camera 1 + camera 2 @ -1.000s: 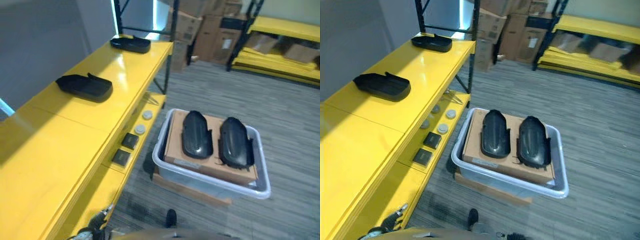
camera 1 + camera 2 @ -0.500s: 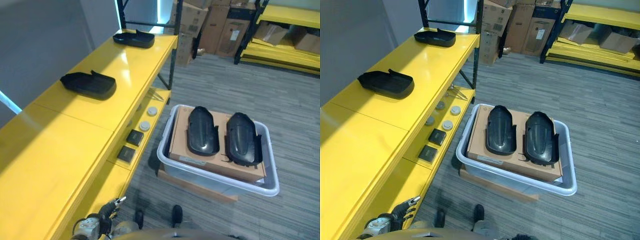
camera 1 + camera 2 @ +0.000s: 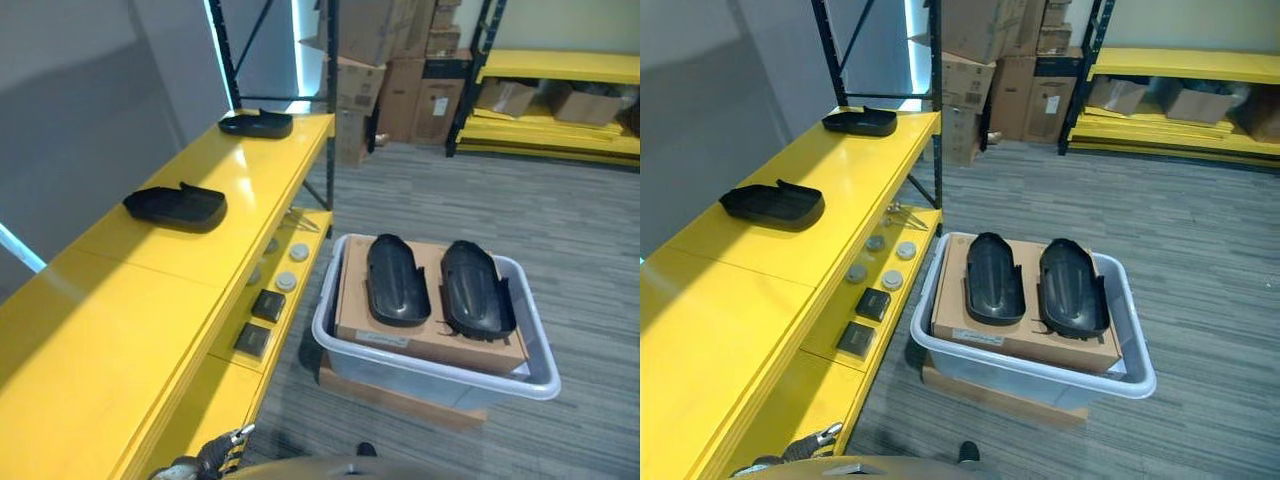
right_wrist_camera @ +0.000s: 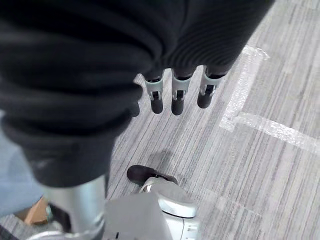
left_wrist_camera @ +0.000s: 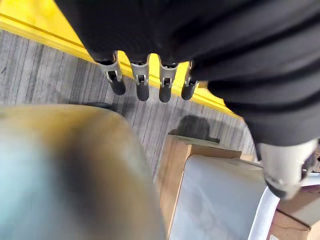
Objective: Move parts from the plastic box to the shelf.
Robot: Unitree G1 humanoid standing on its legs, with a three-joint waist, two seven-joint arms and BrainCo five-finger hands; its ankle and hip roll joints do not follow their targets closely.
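Nearest, the left hand (image 5: 150,82) is seen in its wrist view hanging over grey carpet, fingers (image 5: 142,90) straight and relaxed, nothing held; the yellow shelf edge and a corner of the plastic box (image 5: 220,200) show past them. A bit of that hand is also glimpsed at the bottom of the left eye view, below the plastic box and on its shelf side. The right hand (image 4: 175,97) is seen in its own wrist view, fingers loose and straight over bare carpet, nothing gripped.

The plastic box (image 3: 533,370) (pale grey, translucent) is set on the floor just beside the yellow shelf (image 3: 150,290), resting on a flat piece of cardboard (image 3: 400,395). Inside it a brown carton (image 3: 430,335) is laid, and two black parts are placed side by side on the carton: one part (image 3: 396,281) on the shelf side, the second part (image 3: 476,290) on the side away from the shelf, near each other but apart.

On the shelf's lower level, next to the box, two small dark square blocks (image 3: 260,322) and some round grey discs (image 3: 292,266) are seen.

On the shelf's top surface, beyond the box, a black part (image 3: 176,205) is already lying; farther along, a second shelved part (image 3: 256,123) is lying near the upright post (image 3: 331,100).

Farthest from the box, stacked cardboard boxes (image 3: 400,70) and another yellow rack (image 3: 560,90) are seen.
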